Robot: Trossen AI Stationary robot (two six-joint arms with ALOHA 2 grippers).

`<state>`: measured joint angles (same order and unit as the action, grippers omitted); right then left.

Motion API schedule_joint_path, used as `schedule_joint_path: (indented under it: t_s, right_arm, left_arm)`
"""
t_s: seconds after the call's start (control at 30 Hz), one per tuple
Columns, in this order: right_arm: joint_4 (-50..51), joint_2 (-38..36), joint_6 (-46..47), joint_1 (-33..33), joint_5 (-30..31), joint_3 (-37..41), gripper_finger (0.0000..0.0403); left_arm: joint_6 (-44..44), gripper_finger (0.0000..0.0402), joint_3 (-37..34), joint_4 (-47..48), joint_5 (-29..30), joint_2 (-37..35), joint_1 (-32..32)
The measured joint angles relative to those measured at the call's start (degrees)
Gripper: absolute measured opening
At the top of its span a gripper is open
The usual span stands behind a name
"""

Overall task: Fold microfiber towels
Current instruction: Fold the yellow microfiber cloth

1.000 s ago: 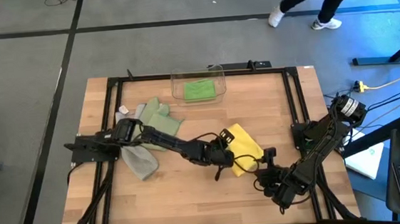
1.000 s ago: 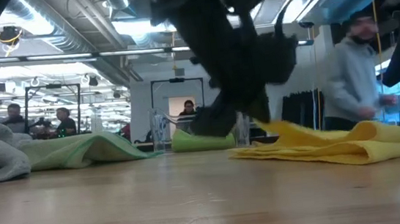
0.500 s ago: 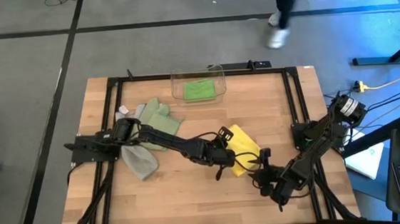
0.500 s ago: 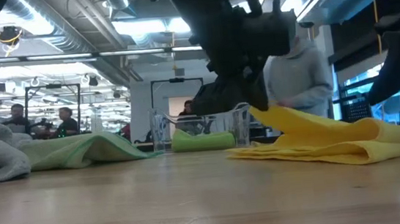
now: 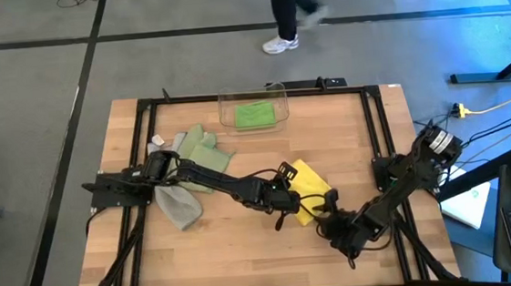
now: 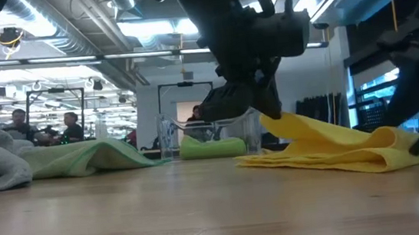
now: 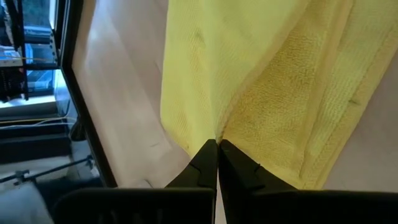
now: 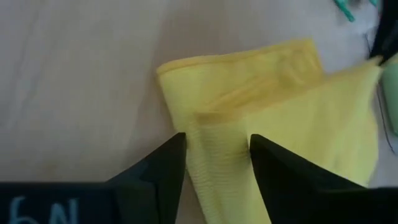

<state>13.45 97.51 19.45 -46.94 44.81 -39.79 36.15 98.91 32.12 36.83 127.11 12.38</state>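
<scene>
**both grippers on the yellow towel**

the pale wooden table [image 5: 245,244] carries a soft yellow microfiber towel [image 5: 310,188] near its middle, partly folded. a pale sage green towel [image 5: 199,150] and a crumpled grey towel [image 5: 178,205] lie on the left side; a bright green towel [image 5: 254,115] sits inside the clear plastic bin [image 5: 252,96] at the far edge. the left gripper [image 7: 217,149] is pinched tight on a fold of the yellow towel, lifting it. the right gripper [image 8: 214,149] has its fingers parted, straddling the towel's near edge.
</scene>
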Motion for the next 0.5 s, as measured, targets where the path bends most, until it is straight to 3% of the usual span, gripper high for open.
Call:
schedule_joint_path:
  t_s: [0.5]
  right_arm:
    - [-0.3, 1.9, -0.5, 0.1, 2.1, -1.5, 0.018]
  left_arm:
    - [-0.5, 0.0, 0.0, 0.0, -1.4, 0.0, 0.0]
